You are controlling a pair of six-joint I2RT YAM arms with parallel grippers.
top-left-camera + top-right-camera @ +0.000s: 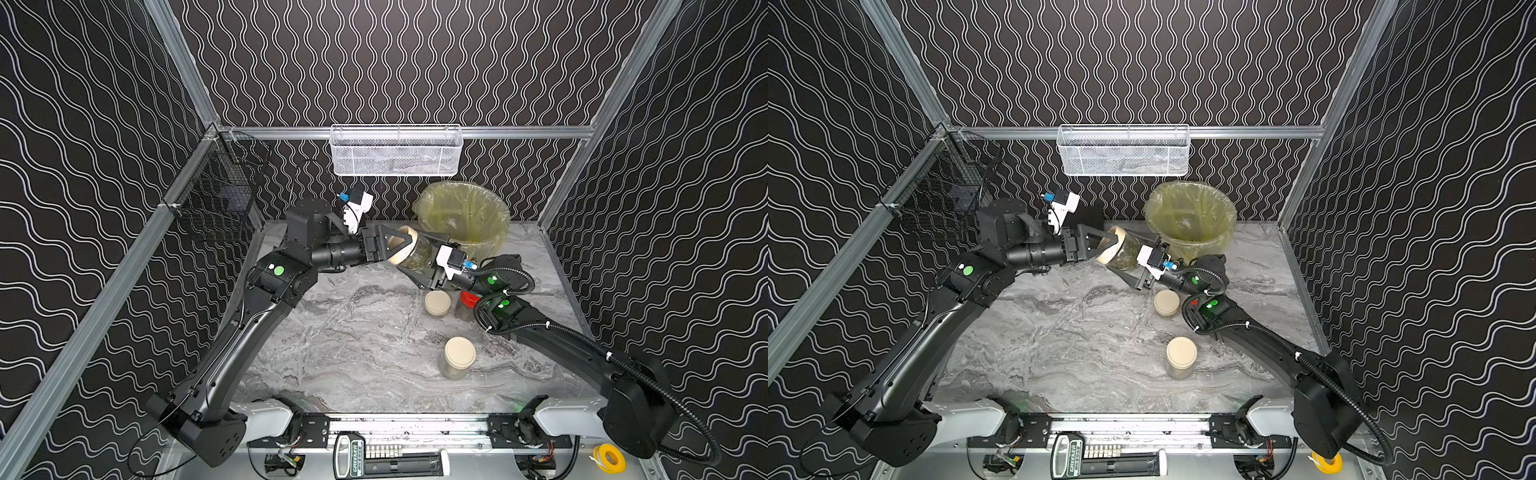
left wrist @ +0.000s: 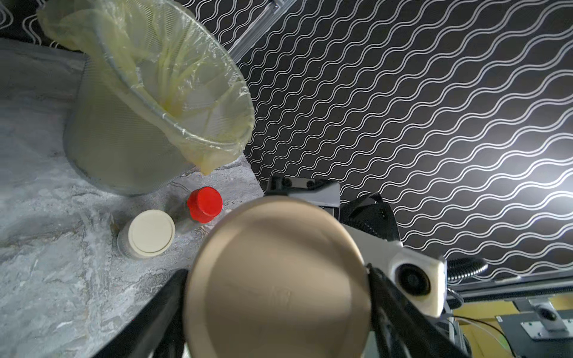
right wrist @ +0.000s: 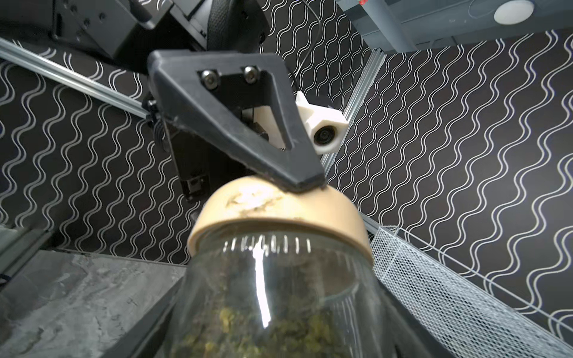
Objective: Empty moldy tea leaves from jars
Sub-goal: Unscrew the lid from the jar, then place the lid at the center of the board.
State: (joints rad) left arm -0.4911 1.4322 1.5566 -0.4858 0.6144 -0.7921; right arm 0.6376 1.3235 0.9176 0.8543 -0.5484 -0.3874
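Top views, read from the front edge back. On the marble table (image 1: 353, 332) a front jar (image 1: 459, 359) stands alone, lid on. Behind it a cream-lidded jar (image 1: 437, 303) and a red-lidded jar (image 1: 468, 300) stand just beside each other (the right arm partly hides the latter). Beyond these, clear of the table, the held jar (image 3: 279, 294) lies tilted on its side. The right gripper (image 1: 424, 258) is clamped across its glass body, and the left gripper (image 1: 403, 248) pinches its lid (image 2: 279, 279) from two sides. Tea leaves (image 3: 279, 334), loose and dark greenish, pile against the lower glass wall. Farthest back stands the bucket (image 1: 494, 239), lined with a yellow bag.

Handling: the glass is stiff, smooth and breakable, so the grip belongs across the body. The lid's rim probably gives a surer edge. The leaves look light and should pour freely, though some may cling.
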